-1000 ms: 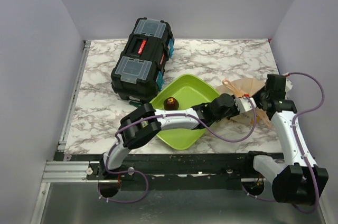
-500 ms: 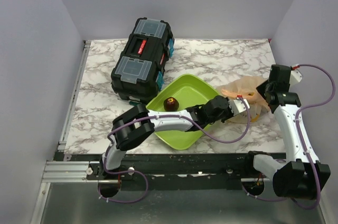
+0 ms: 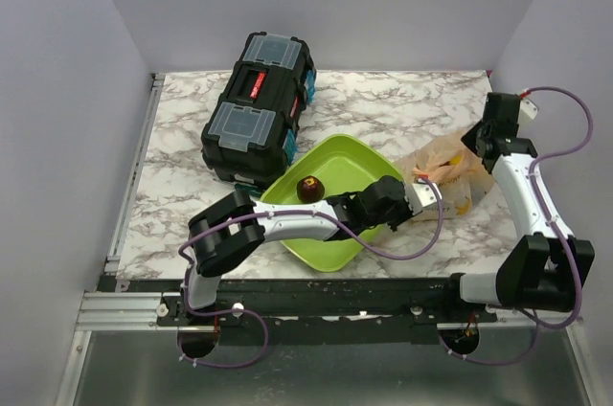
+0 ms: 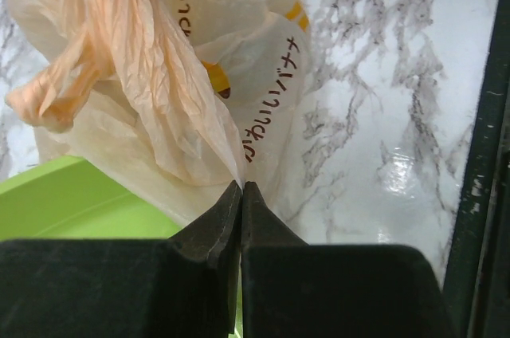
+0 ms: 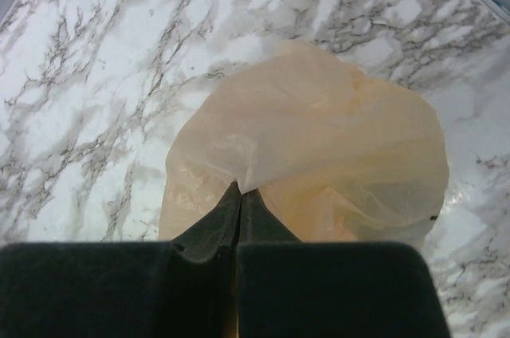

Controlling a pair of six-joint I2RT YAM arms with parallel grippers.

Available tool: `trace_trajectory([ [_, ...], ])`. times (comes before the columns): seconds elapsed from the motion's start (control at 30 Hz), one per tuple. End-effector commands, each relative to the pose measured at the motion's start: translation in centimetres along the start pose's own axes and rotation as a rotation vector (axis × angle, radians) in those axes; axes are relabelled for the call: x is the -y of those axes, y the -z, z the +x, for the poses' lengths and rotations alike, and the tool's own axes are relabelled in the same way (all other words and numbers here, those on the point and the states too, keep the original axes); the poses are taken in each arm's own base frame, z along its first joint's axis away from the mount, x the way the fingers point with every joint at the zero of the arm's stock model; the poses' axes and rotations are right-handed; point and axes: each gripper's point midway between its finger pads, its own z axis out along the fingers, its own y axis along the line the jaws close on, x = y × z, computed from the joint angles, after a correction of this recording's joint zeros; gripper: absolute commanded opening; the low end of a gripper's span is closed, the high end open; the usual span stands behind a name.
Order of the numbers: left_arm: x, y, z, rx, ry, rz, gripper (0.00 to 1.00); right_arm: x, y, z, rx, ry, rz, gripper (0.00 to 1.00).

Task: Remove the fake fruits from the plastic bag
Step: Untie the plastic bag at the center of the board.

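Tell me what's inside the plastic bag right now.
Through the plastic bag film, yellow patches and a whitish layer with printed lettering show. What the patches are, and how many items remain inside, is hidden by the crinkled plastic.

Thin, crinkly, translucent plastic bag [image 4: 143,99]; tray [image 3: 350,162] smooth glossy plastic; table [image 3: 383,109] polished marble-look; fingers [image 4: 211,226] matt black.

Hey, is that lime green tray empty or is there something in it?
Not empty: one dark maroon round plastic fruit sits in the lime-green square tray.
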Motion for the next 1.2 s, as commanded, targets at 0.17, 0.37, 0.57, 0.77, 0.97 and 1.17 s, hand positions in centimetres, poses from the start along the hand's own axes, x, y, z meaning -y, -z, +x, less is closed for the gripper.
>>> trace_trajectory([
  [0.17,3.0,1.4,-0.6,-0.007,0.109,0.148,0.00,-3.0,0.8,0.7,-0.122,0.160,-0.163,0.10],
  [0.37,3.0,1.3,-1.2,0.010,0.126,0.157,0.00,-2.4,4.8,2.3,-0.154,0.143,-0.253,0.45],
  [0.57,2.6,1.6,-1.5,0.018,0.139,0.154,0.00,-0.4,7.4,2.9,-0.159,0.127,-0.218,0.54],
  [0.77,2.3,1.8,-1.7,0.019,0.144,0.163,0.00,0.5,9.3,4.2,-0.181,0.075,-0.229,0.65],
  [0.97,2.2,1.6,-2.0,0.028,0.143,0.172,0.00,4.5,9.7,4.6,-0.073,-0.050,-0.089,0.54],
  [1.17,2.1,1.5,-2.3,0.038,0.153,0.176,0.00,6.6,8.7,6.0,-0.038,-0.108,-0.025,0.49],
])
